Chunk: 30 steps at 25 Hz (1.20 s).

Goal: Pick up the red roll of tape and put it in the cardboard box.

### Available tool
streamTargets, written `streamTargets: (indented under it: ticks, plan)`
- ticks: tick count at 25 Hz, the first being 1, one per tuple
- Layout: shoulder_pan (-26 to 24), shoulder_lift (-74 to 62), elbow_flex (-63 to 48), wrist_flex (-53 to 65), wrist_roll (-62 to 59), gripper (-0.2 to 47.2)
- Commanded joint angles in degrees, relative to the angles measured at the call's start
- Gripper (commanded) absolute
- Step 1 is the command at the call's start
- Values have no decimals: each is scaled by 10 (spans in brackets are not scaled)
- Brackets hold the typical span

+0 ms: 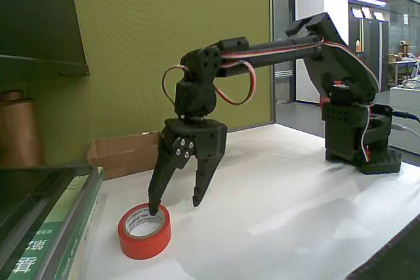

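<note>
1 red tape roll (144, 230), 1 cardboard box (125, 155), 1 copper cylinder (18, 132), 2 books (49, 240)

A tall copper-brown cylinder (18, 129) stands at nine o'clock; green-and-white books (49, 227) lie at seven o'clock on the white table (295, 214), before a green wall (164, 31).

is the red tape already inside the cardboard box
No, the red roll of tape lies on the white table, in front of the cardboard box.
</note>
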<state>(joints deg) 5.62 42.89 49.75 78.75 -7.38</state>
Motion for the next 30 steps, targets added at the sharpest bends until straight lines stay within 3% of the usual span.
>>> streamTargets:
  ticks: [1,21,30]
  plan:
    - [11,4,-21,12,-7,347]
    - [-4,-9,-45,61,23,320]
    - [-8,8,-19,92,5,236]
